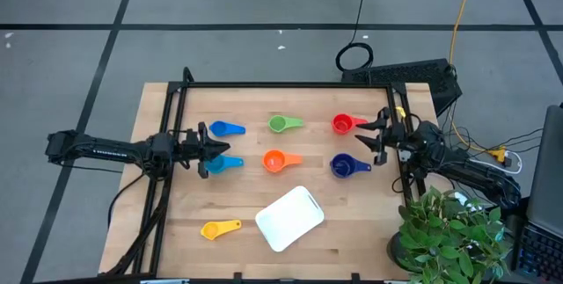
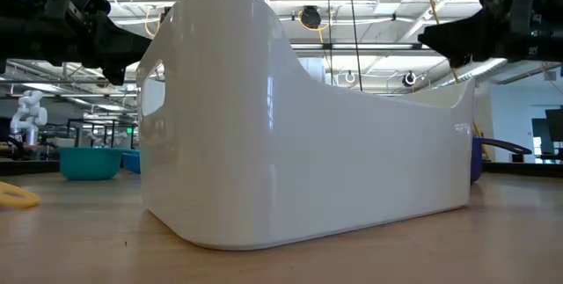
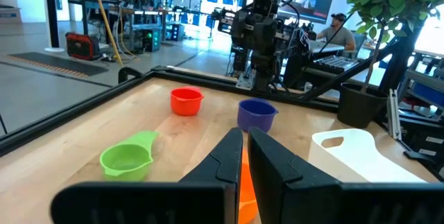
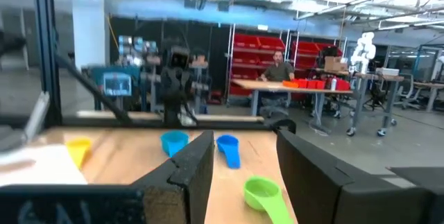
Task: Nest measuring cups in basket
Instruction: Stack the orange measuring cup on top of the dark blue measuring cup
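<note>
Tabletop (image 1: 352, 222) of pale wood, bounded by a dark frame, carrying seven measuring cups laid out singly and one basket. Basket (image 1: 289, 218): white, deep, rounded corners, set askew near the front edge between the arms; nothing visible inside from above, so nesting judged not yet begun. Far row: blue cup (image 1: 225, 129), green cup (image 1: 283, 125), red cup (image 1: 344, 124). Middle row: second blue cup (image 1: 226, 163), orange cup (image 1: 279, 161), navy cup (image 1: 347, 166). Yellow cup (image 1: 219, 229) apart from the rest, just left of the basket. Cups well separated, handles lying flat, probably spread so that each can be taken alone. Left hand (image 1: 204, 148): at the left side of the tabletop, between the two blue cups and close to both, raised off the wood in the low view; fingers narrow, nearly closed, holding nothing; likely poised to take one of the blue cups. Right hand (image 1: 369, 136): at the right side, between the red and navy cups, also raised; fingers parted moderately, empty. Basket wall fills the low view, hiding some cups there. Potted plant (image 1: 450, 231) at the front right corner, clear of the work. Seated person visible in the room beyond, well away.
</note>
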Tool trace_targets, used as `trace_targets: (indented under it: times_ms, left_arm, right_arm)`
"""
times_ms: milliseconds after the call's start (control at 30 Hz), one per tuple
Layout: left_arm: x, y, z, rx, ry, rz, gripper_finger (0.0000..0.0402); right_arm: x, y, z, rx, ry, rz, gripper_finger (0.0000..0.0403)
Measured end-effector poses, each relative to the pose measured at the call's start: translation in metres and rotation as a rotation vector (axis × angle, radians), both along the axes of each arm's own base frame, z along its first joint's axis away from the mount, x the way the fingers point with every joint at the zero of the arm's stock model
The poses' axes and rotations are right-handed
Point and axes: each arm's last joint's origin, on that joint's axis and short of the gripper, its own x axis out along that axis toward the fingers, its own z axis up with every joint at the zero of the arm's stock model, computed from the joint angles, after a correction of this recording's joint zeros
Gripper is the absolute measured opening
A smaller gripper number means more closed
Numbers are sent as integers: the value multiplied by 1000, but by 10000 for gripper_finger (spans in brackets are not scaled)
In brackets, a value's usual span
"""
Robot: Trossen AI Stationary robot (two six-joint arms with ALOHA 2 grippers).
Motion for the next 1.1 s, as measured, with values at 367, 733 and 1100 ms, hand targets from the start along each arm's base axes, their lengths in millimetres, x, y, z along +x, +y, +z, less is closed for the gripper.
trace_targets:
  times_ms: [367, 733, 1100]
  left_arm:
    - [0, 0, 3, 5, -32, 0, 28]
    - [0, 0, 3, -1, -31, 3, 28]
    - [9, 1, 51, 8, 96, 37, 32]
  right_arm:
    - [-3, 2, 14, -5, -144, 18, 153]
    - [-3, 2, 14, -4, -142, 17, 153]
    - [-3, 2, 14, 106, -157, 46, 153]
